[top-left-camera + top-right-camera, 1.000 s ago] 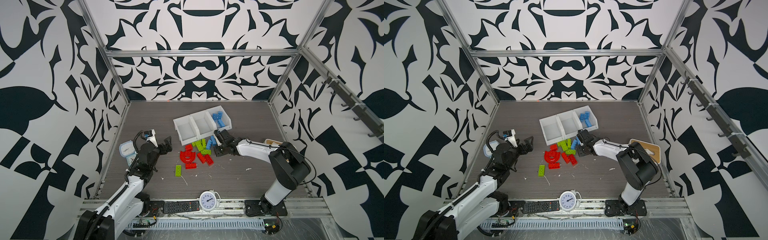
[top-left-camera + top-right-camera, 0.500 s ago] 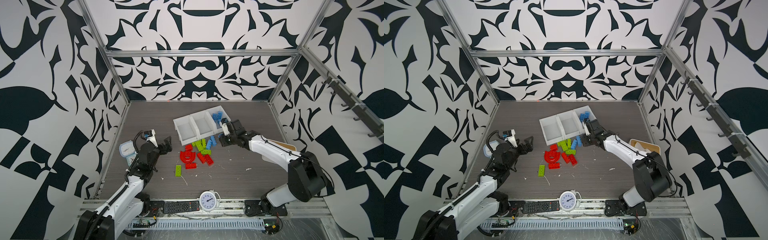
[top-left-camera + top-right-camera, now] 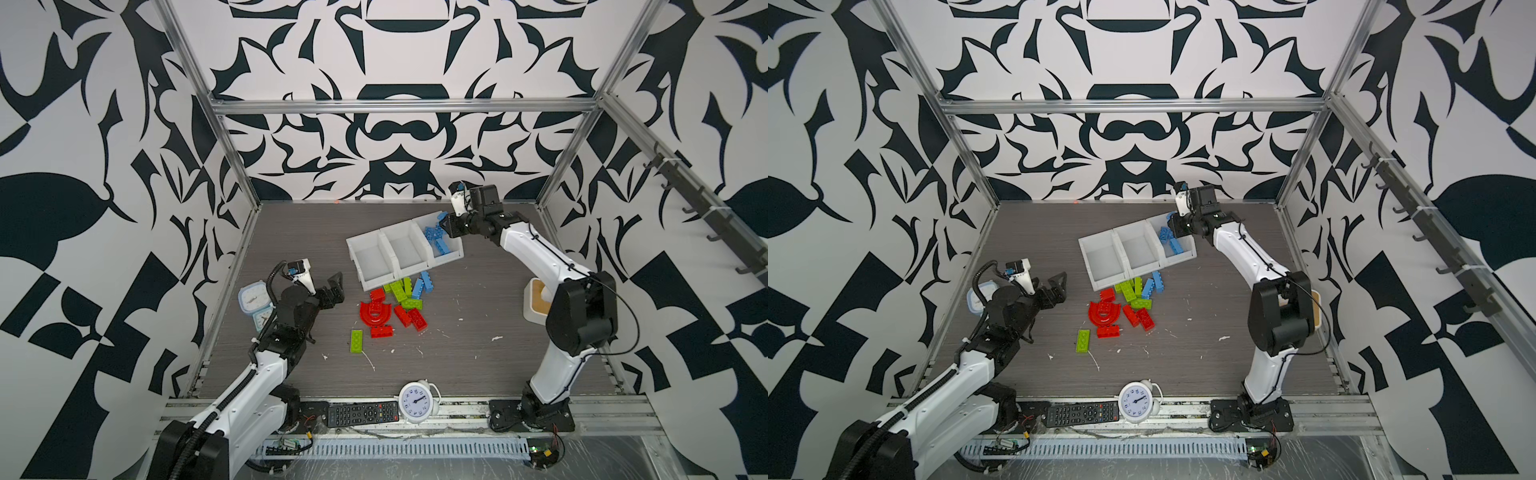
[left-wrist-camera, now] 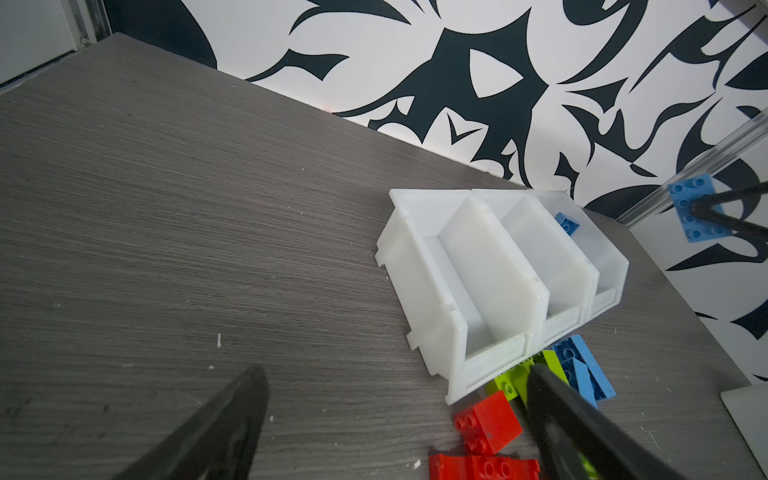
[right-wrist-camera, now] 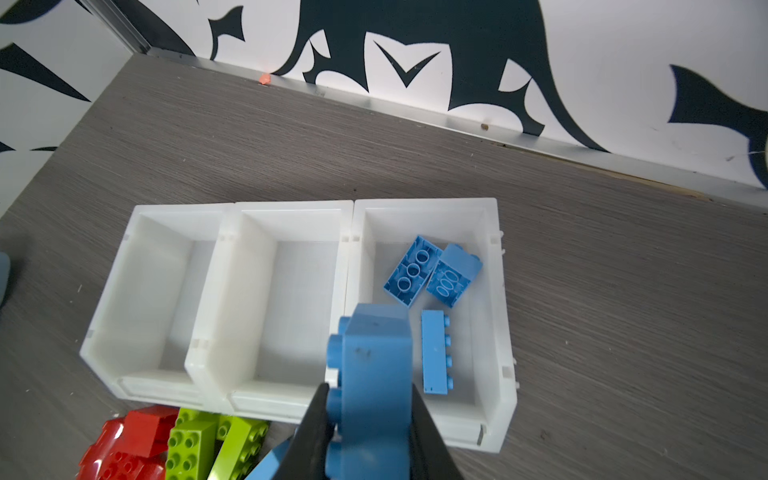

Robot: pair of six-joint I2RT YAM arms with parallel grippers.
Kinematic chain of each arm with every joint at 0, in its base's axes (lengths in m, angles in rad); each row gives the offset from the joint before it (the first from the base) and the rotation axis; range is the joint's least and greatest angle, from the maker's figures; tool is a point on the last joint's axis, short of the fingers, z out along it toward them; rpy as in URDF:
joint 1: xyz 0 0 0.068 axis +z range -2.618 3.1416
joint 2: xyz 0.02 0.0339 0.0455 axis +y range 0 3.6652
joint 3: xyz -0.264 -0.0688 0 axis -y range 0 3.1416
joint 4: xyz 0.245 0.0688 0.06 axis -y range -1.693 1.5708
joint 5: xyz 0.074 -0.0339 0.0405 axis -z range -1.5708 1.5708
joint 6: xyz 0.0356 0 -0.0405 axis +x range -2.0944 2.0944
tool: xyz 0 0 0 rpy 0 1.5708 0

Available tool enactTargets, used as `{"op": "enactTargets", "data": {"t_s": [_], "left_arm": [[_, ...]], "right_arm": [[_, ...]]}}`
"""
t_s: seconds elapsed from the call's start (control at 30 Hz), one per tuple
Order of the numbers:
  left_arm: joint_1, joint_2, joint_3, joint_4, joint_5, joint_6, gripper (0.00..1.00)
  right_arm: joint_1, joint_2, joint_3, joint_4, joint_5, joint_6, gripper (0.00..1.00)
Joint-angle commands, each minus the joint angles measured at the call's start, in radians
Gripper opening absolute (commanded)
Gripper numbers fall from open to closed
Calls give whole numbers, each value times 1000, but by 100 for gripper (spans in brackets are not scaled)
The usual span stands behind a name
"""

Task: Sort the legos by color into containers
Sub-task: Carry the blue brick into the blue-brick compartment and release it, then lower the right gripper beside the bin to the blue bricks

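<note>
Three white plastic bins (image 3: 372, 257), joined in a row with low sloping fronts, stand toward the back of the grey wood-grain table (image 3: 478, 332). We find two of them bare inside. The right-hand one in both top views holds three light blue bricks (image 5: 434, 351) (two turned over so their hollow tubes show, one on its side). The right gripper (image 3: 445, 223) is clamped on a fourth blue brick (image 5: 370, 365), smooth-sided with round studs, lifted in the air by that same bin. Just in front of the bins lies a loose pile (image 3: 398, 289) of glossy studded bricks in red, lime green and light blue, the nearest right up against the bins' front lip. Among them we see a red arch (image 3: 375, 313), a half ring with studs on top. A lone green brick (image 3: 356, 340) lies apart, nearer the front edge. The left gripper (image 3: 336, 287) hangs low beside the pile, its black jaws spread wide with nothing between them.
</note>
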Motion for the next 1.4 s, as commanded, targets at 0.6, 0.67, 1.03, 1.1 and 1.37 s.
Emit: {"op": "enactTargets", "data": {"t_s": [0.6, 0.67, 1.03, 1.1, 1.37], "left_arm": [[2, -12, 21, -5, -18, 5, 100], [2, -12, 21, -4, -17, 3, 100], [2, -14, 23, -2, 5, -7, 100], [2, -14, 21, -2, 3, -7, 100], [2, 0, 25, 3, 3, -5, 100]], "right_arm": [[-3, 242, 245, -57, 33, -24, 51], [-3, 225, 246, -65, 39, -15, 54], [31, -80, -131, -2, 44, 109, 54], [59, -152, -258, 45, 61, 142, 54], [153, -224, -510, 151, 101, 204, 54]]}}
